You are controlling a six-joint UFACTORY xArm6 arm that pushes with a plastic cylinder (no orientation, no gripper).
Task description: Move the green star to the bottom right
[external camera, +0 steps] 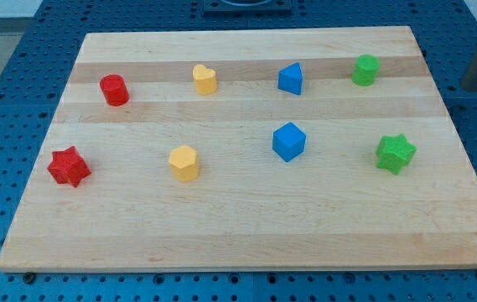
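The green star (396,153) lies on the wooden board (246,235) at the view's right, about mid-height. My rod shows blurred at the view's right edge, beyond the board's right side. My tip (473,86) is up and to the right of the green star, well apart from it, and to the right of the green cylinder-like block (365,70). It touches no block.
The upper row holds a red cylinder (114,90), a yellow heart-like block (205,80) and a blue triangular block (291,79). The lower row holds a red star (69,166), a yellow block (184,163) and a blue cube (289,141). A blue perforated table surrounds the board.
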